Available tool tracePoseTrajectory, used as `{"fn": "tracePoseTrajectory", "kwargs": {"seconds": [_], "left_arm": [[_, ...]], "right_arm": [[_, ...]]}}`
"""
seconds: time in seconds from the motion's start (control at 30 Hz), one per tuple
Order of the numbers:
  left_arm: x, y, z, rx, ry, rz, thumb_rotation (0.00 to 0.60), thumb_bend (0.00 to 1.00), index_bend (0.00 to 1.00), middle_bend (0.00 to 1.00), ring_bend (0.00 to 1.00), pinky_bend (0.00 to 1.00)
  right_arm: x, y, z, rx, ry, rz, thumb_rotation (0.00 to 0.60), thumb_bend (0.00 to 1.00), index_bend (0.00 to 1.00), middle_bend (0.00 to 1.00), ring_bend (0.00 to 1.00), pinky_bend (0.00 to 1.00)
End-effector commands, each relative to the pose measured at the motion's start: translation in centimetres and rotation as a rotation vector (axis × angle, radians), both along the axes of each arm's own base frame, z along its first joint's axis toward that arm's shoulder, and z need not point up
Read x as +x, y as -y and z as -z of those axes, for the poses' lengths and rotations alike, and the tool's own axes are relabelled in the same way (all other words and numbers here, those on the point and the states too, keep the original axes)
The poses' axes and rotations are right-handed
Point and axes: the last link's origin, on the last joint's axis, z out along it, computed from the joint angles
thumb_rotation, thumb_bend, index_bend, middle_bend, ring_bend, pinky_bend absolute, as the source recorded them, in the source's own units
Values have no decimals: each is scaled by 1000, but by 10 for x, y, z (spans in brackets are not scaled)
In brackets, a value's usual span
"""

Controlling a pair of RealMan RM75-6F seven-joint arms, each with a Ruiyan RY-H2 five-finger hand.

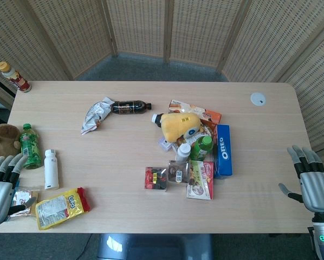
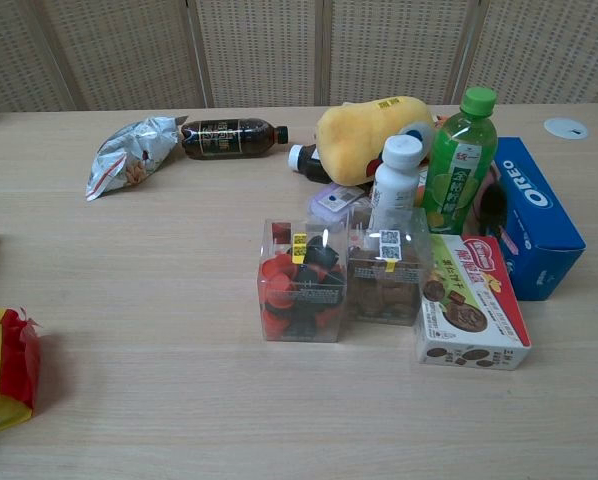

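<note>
My left hand hovers at the table's front left corner, fingers spread, holding nothing. It is nearest a small snack packet, a yellow and red bag, a white bottle and a green bottle. My right hand sits off the front right edge, fingers apart and empty; the blue Oreo box is the closest item. Neither hand shows in the chest view.
A central pile holds a yellow plush, green bottle, white bottle, two clear boxes, a biscuit box. A dark bottle, silver bag, brown plush, far bottle, white disc.
</note>
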Motion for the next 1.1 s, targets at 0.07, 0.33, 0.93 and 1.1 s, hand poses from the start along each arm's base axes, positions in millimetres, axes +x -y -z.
{"fn": "tracePoseTrajectory", "kwargs": {"seconds": [0.07, 0.33, 0.93, 1.1], "left_arm": [[1, -1, 1, -2, -1, 2, 600, 66, 0, 0, 0, 0], [2, -2, -2, 0, -9, 2, 600, 66, 0, 0, 0, 0], [-7, -67, -2, -111, 35, -78, 600, 63, 0, 0, 0, 0], [-9, -107, 4, -159, 49, -84, 600, 60, 0, 0, 0, 0]], "right_arm": [[-3, -1, 2, 4, 8, 11, 588, 201, 0, 1, 0, 0], [-4, -5, -2, -11, 17, 4, 589, 201, 0, 0, 0, 0], [4, 1, 1, -1, 9, -7, 588, 204, 0, 0, 0, 0], [5, 0, 0, 0, 3, 2, 586, 201, 0, 0, 0, 0]]}}
